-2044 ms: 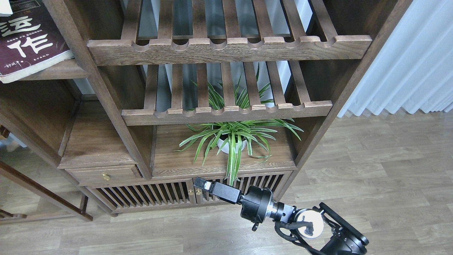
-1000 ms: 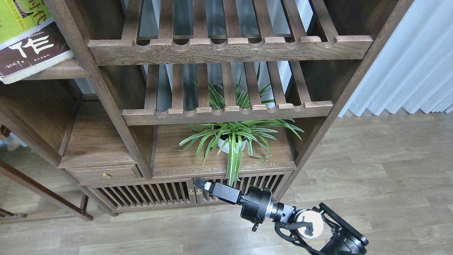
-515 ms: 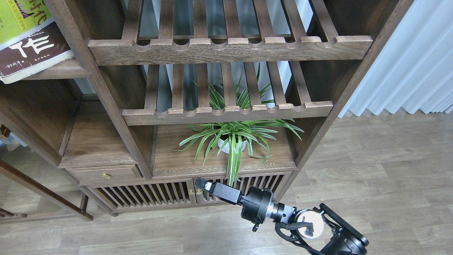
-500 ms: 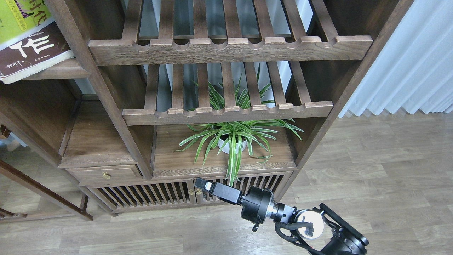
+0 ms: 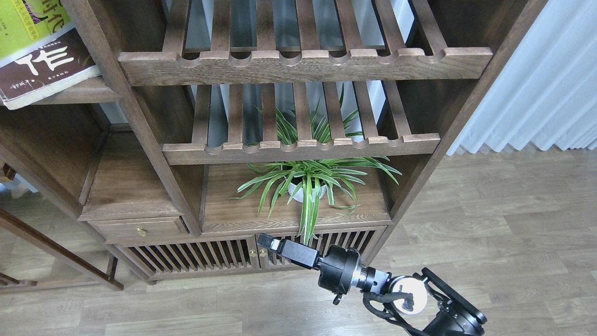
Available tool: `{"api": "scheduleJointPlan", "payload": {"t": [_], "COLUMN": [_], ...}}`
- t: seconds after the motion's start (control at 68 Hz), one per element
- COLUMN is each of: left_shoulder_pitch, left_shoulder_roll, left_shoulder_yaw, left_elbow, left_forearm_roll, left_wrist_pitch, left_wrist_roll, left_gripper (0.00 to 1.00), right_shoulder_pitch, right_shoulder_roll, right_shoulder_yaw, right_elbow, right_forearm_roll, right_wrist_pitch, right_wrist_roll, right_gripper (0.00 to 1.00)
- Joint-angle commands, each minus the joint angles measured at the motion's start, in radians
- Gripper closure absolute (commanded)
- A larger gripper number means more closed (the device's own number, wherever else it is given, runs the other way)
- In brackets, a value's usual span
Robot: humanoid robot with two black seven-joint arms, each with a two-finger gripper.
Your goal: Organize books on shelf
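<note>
The large yellow-green book (image 5: 25, 25) lies flat on top of the thick maroon book (image 5: 49, 70) at the top left, both cut off by the frame edge. They rest on the flat dark-brown shelf (image 5: 91, 93). The smaller white-green book is out of view. My right gripper (image 5: 264, 241) hangs low in front of the cabinet doors, far below and right of the books. It holds nothing, and its fingers look like one dark block, so open or shut does not show. My left gripper is out of view.
Two slatted racks with scalloped rails (image 5: 303, 65) (image 5: 298, 148) fill the middle bay. A potted spider plant (image 5: 308, 184) stands below them. A drawer with a brass knob (image 5: 140, 229) and slatted doors (image 5: 196, 256) are at the bottom. A white curtain (image 5: 536, 93) hangs at right.
Two seconds ago only the maroon book showed on the shelf; now the yellow-green book lies on top of it. The view has shifted slightly. My right arm has not moved.
</note>
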Motion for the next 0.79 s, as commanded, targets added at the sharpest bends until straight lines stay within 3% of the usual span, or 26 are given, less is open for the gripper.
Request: {"api": "scheduleJointPlan", "payload": {"t": [0.0,0.029,0.059,0.074,0.088,0.353,0.441,0.72,0.779], "left_shoulder_pitch": [0.0,0.001,0.0,0.001,0.002,0.011,0.034,0.238,0.343], "left_shoulder_roll": [0.001,0.0,0.0,-0.005,-0.008,-0.074,-0.123,-0.339,-0.445], "left_shoulder_yaw": [0.111,0.134,0.177,0.243,0.278,0.616,0.676,0.679,0.613], "left_elbow": [-0.001,-0.001,-0.002,-0.002,-0.004,-0.066,-0.086,-0.116,-0.116], "left_forearm_roll": [-0.001,-0.001,-0.001,-0.001,-0.001,-0.03,-0.087,-0.325,-0.4], "left_wrist_pitch": [0.0,0.0,0.0,0.0,0.0,0.0,0.0,0.0,0.0], "left_wrist_roll": [0.0,-0.022,-0.071,-0.132,-0.162,-0.439,-0.47,-0.473,-0.473], "left_gripper": [0.01,0.01,0.01,0.01,0.01,0.01,0.01,0.01,0.01], "right_shoulder_pitch": [0.0,0.0,0.0,0.0,0.0,-0.002,-0.002,-0.002,-0.002], "right_shoulder_roll": [0.0,0.0,0.0,0.0,0.0,0.0,0.0,0.0,0.0], "right_shoulder_yaw": [0.0,0.002,0.002,0.002,0.003,0.003,0.0,0.0,0.002], "right_elbow": [0.0,0.0,0.0,0.0,0.0,0.0,0.0,0.0,0.0], "right_forearm_roll": [0.0,0.0,0.0,0.0,0.0,0.0,0.0,0.0,0.0], "right_wrist_pitch": [0.0,0.0,0.0,0.0,0.0,0.0,0.0,0.0,0.0], "right_wrist_roll": [0.0,0.0,0.0,0.0,0.0,0.0,0.0,0.0,0.0], "right_gripper": [0.01,0.01,0.01,0.01,0.01,0.01,0.01,0.01,0.01]}}
